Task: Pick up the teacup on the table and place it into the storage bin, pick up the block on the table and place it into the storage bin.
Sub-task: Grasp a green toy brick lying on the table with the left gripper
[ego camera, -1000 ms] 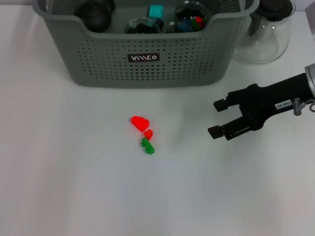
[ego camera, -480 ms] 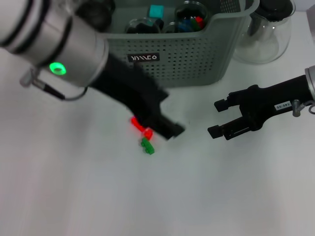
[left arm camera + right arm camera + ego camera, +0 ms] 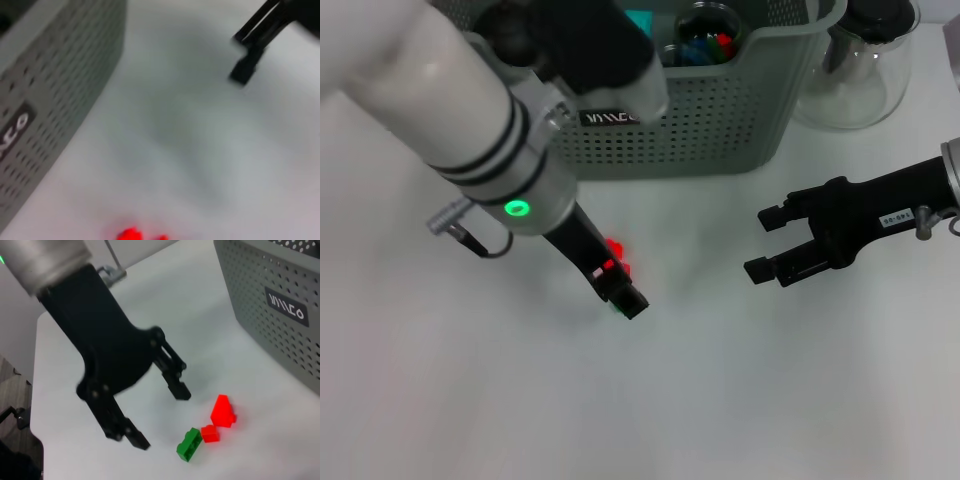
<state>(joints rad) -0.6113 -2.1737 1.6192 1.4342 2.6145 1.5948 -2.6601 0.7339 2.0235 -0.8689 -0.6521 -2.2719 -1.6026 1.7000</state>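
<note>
Three small blocks lie together on the white table: a larger red block (image 3: pixel 222 411), a small red block (image 3: pixel 210 433) and a green block (image 3: pixel 189 444). In the head view both red blocks show beside my left arm. My left gripper (image 3: pixel 160 415) is open and low over the table right beside the blocks; in the head view its tip (image 3: pixel 620 290) covers the green block. My right gripper (image 3: pixel 767 242) is open and empty, off to the right. The storage bin (image 3: pixel 720 110) stands at the back. No teacup shows on the table.
A clear glass jug (image 3: pixel 855 70) stands to the right of the bin. The bin holds glass cups, a dark round object and a teal block. The left wrist view shows the bin wall (image 3: pixel 55 100), the red blocks (image 3: pixel 131 234) and the right gripper (image 3: pixel 255 45).
My left arm has swung into view from the left and come down, its gripper now at the blocks. The right arm and the blocks have not moved.
</note>
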